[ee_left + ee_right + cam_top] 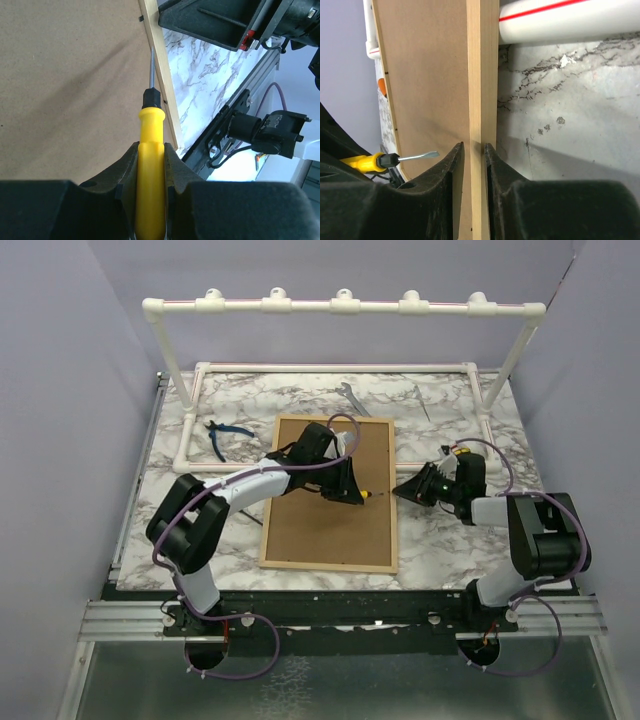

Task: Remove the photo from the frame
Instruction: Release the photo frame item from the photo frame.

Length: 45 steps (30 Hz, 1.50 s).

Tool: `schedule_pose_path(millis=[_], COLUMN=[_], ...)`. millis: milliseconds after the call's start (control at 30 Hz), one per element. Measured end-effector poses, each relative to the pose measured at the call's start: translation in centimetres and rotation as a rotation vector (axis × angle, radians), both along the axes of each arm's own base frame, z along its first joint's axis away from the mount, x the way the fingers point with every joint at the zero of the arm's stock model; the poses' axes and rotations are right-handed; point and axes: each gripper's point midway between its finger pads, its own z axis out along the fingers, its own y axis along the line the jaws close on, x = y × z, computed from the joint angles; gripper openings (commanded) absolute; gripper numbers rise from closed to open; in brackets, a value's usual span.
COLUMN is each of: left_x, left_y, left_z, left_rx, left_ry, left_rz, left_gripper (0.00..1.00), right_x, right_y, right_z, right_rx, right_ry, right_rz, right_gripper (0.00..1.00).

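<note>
Currently working at the back of a face-down frame (330,530); the photo is out of sight, presumably under the backing.

From above: the frame lies brown side up on the marble counter (432,542), and the left fingers (345,488) clench a yellow screwdriver (368,494). Left wrist: its blade tip rests at the seam beside the wood rim. Right wrist: the right fingers (452,165) straddle that rim, though I cannot tell if they pinch it. Next, likely, lever the backing loose while the frame is steadied.
</note>
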Motion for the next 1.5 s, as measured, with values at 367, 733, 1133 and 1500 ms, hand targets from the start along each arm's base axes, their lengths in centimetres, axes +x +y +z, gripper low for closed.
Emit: schedule_pose_path(millis=[367, 733, 1133, 1500], left_x=[0.7, 1.5, 2.3, 2.8], left_y=[-0.2, -0.6, -0.6, -0.5], left_z=[-1.9, -2.2, -2.7, -2.8], left_rx=[0.002, -0.011, -0.046, -0.078], left_ry=[0.062, 0.102, 0.168, 0.247], left_rz=[-0.007, 0.006, 0.017, 0.03], left_gripper=[0.0, 0.0, 0.0, 0.0], right_x=[1.0, 1.0, 1.0, 1.1], right_y=[0.1, 0.3, 0.3, 0.3], right_z=[-0.4, -0.8, -0.8, -0.8], right_rx=[-0.001, 0.009, 0.008, 0.015], right_ry=[-0.019, -0.02, -0.025, -0.028], right_rz=[0.018, 0.035, 0.04, 0.047], right_gripper=[0.23, 0.17, 0.16, 0.15])
